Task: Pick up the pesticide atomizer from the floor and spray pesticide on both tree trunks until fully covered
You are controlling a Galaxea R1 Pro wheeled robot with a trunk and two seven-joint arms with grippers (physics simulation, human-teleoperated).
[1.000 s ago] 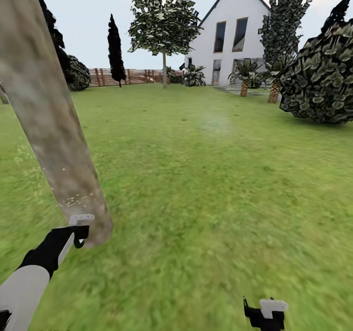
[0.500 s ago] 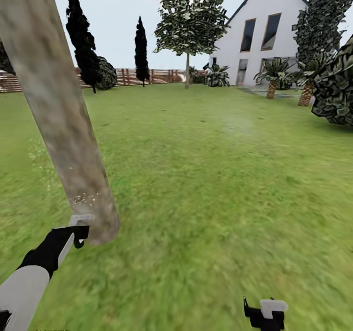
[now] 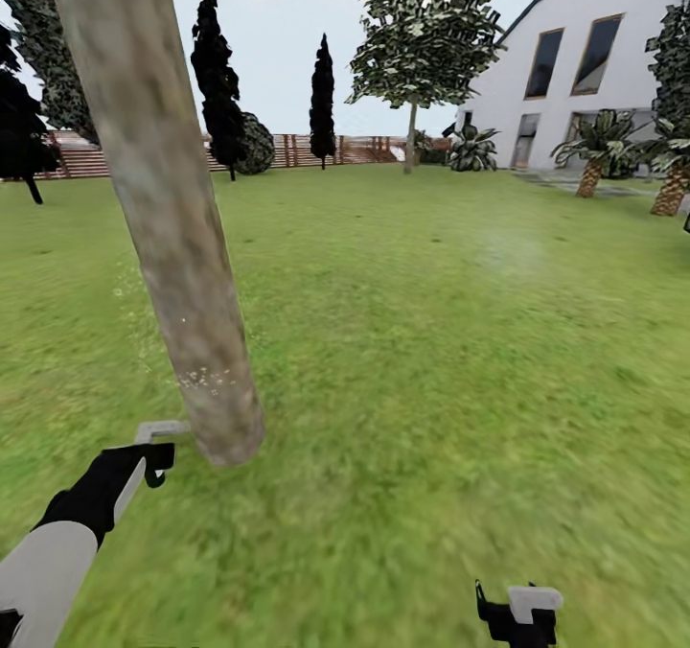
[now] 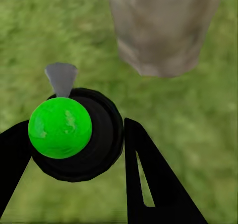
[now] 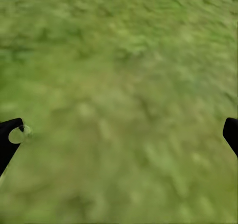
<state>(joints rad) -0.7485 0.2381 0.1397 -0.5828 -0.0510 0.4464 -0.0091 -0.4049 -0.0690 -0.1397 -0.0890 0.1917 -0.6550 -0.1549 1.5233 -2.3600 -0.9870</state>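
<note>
At the lower left of the head view, the left gripper is closed around the pesticide atomizer, a black body with a bright green ball top and a grey nozzle tip aimed at the base of the thick grey-brown tree trunk just beside it. That trunk leans from upper left down to left of centre on the garden lawn; pale specks near its foot may be spray droplets, though the render is too coarse to be sure. The step in hand appears to be spraying this first trunk; the next move likely calls for raising the nozzle along the bare column, then crossing to the second tree at upper centre. At lower right, the right gripper hangs over grass with jaws wide apart, holding nothing. Counted: two task trees, one atomizer, two grippers, about four dark narrow trees, two short palms, one white house.
</note>
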